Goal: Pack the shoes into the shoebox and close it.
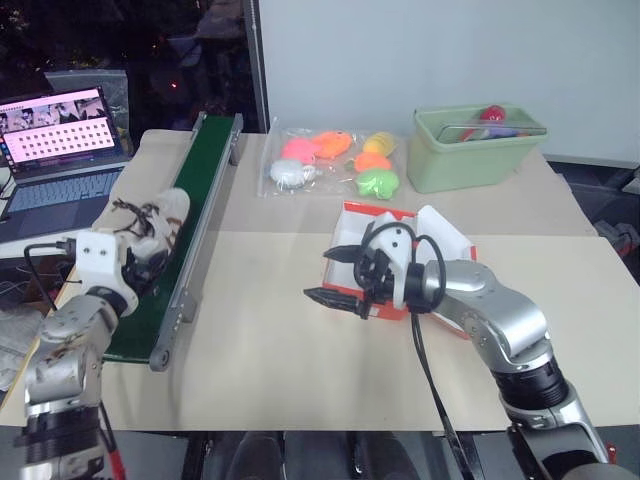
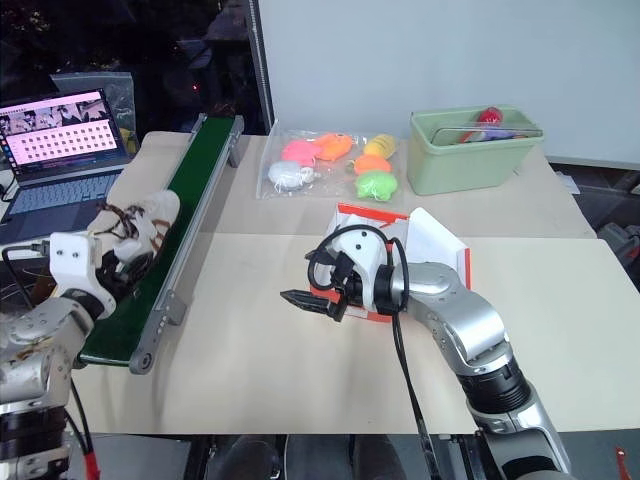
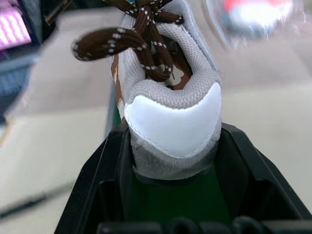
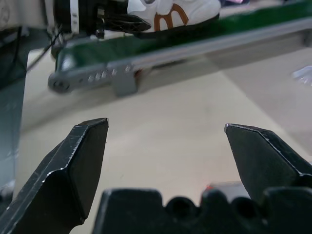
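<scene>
Beige table top carries the open red-orange cardboard shoebox [image 1: 445, 240] under the spread right gripper [image 1: 335, 275], while the left gripper [image 3: 170, 161] pinches a whitish dark-laced shoe [image 1: 155, 225] over the green conveyor belt [image 1: 195, 215], so carrying it into the box seems next.

Bare table [image 1: 270, 350] lay open at six o'clock of the shoebox [image 1: 400, 225]. At its twelve the toy bag [image 1: 335, 160] crowded close; at one o'clock the green bin [image 1: 475, 150]; at nine the conveyor [image 1: 195, 220] barred passage.

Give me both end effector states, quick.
Left end effector: shut on the shoe.
Right end effector: open, holding nothing.
</scene>
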Controlling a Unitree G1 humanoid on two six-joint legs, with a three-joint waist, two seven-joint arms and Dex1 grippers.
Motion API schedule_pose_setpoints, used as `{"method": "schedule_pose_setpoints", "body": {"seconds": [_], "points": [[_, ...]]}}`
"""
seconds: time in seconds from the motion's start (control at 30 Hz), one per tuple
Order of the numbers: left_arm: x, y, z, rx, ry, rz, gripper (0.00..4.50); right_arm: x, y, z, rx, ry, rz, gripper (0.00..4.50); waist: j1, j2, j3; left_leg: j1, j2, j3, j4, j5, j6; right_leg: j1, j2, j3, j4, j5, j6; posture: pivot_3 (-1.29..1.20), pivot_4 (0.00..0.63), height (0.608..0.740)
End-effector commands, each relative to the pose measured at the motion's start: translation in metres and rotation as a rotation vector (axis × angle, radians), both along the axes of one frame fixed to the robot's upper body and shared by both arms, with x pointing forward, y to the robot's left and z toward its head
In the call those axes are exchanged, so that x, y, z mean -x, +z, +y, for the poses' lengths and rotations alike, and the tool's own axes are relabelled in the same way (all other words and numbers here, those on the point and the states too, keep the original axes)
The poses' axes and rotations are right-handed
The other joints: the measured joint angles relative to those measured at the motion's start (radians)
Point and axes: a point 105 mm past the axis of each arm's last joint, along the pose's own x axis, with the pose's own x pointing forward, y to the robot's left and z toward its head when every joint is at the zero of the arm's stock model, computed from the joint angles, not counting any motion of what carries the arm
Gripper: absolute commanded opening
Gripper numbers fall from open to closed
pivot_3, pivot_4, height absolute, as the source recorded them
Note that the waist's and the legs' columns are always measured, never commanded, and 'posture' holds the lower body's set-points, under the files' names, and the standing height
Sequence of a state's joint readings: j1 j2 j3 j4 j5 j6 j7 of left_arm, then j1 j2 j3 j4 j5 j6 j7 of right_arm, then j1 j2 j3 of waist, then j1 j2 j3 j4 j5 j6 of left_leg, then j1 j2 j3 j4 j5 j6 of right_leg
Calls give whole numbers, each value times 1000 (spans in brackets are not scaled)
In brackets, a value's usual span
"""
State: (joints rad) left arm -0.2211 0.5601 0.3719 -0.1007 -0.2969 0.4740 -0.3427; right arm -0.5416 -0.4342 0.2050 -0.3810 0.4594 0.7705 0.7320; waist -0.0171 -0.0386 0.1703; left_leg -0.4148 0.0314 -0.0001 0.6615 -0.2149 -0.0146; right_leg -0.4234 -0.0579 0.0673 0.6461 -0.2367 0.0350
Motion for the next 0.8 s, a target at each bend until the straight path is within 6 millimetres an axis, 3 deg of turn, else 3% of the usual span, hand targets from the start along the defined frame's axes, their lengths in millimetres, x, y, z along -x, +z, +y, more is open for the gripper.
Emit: {"method": "schedule_pose_setpoints", "body": {"seconds": [0.03, 0.13, 0.23, 0.27, 0.43, 0.8], "points": [[-5, 54, -20, -45, 36, -255, 2406, -16, 23, 0, -127, -74, 16, 4500, 1, 0, 0, 0, 0, 0, 0, 0, 0, 0, 0, 0, 0, 0, 0, 0, 150, 729], [-7, 73, -51, -67, -3, -361, 2406, -35, 36, 3, -299, -163, 129, 4500, 0, 0, 0, 0, 0, 0, 0, 0, 0, 0, 0, 0, 0, 1, 0, 0, 150, 729], [-4, 72, -139, 12, -275, -381, 2406, -64, 46, 15, -693, -188, 550, 4500, -1, 0, 0, 0, 0, 0, 0, 0, 0, 0, 0, 0, 1, 1, 0, 0, 150, 729], [0, 69, -156, 32, -333, -373, 2406, -66, 47, 20, -744, -160, 637, 4500, 1, 0, 0, 0, 0, 0, 0, 0, 0, 0, -1, 0, 2, 1, 0, 0, 150, 729], [8, 61, -180, 45, -433, -343, 2406, -70, 53, 24, -814, -121, 776, 4500, -4, 0, 0, -6, 0, 0, -1, 0, 0, -3, -1, -1, 2, 2, 0, 0, 150, 729], [10, 60, -198, 61, -544, -319, 2406, -79, 61, 21, -872, -139, 811, 4500, -28, 1, 0, -7, 0, 0, 0, 0, 0, -5, 1, 0, 2, 2, 0, 0, 150, 729]]}}
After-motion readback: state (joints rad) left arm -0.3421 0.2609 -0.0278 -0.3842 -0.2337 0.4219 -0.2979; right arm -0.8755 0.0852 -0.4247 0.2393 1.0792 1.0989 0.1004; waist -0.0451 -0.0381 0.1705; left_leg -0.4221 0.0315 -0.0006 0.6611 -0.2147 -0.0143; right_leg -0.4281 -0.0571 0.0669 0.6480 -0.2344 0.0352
